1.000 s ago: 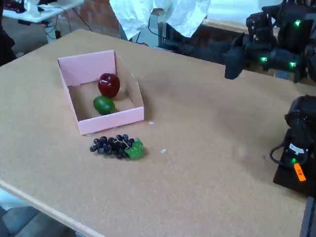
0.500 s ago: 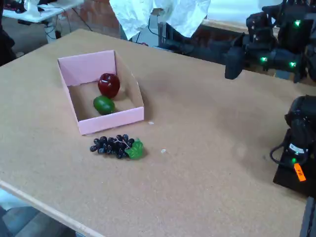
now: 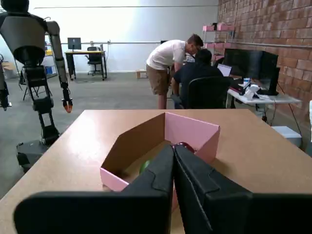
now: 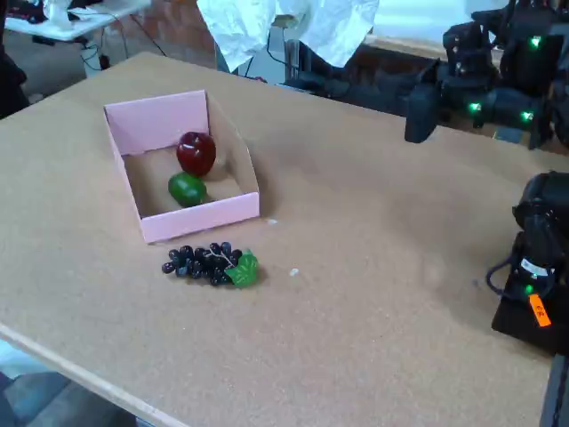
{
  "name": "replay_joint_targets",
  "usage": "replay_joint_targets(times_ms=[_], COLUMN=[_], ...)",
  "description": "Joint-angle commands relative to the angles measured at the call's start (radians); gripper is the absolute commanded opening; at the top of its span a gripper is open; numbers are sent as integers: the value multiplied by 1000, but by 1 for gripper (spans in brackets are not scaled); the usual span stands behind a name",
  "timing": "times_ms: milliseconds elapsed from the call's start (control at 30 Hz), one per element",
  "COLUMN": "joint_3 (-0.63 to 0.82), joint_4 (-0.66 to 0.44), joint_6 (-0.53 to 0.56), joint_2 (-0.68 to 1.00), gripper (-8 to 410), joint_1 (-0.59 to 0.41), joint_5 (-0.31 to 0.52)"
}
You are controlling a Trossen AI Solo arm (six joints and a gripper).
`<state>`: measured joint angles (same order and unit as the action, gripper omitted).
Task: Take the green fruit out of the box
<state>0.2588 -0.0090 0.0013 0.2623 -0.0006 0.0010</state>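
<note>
The green fruit (image 4: 188, 189) lies inside the pink box (image 4: 233, 208) on its tan floor, just in front of a red apple (image 4: 196, 152). My gripper (image 4: 420, 114) hangs high at the right, far from the box, above the table. In the wrist view its black fingers (image 3: 161, 175) are pressed together, shut on nothing. Beyond them the box (image 3: 192, 131) stands ahead, with a sliver of the green fruit (image 3: 144, 166) and the apple (image 3: 185, 146) peeking past the fingers.
A dark grape bunch with a green leaf (image 4: 212, 263) lies on the table in front of the box. The arm's black base (image 4: 533, 267) stands at the right edge. A humanoid robot (image 3: 34, 63) and two people at desks (image 3: 180, 68) are beyond the table.
</note>
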Motion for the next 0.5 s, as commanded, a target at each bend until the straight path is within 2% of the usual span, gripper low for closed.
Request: replay_joint_targets(times_ms=[0, 400, 467], joint_3=[1, 1, 1], joint_4=[5, 6, 11], joint_6=[-2, -5, 31], joint_2=[0, 0, 0], gripper=[0, 0, 0], joint_1=[0, 0, 0], joint_5=[-1, -1, -1])
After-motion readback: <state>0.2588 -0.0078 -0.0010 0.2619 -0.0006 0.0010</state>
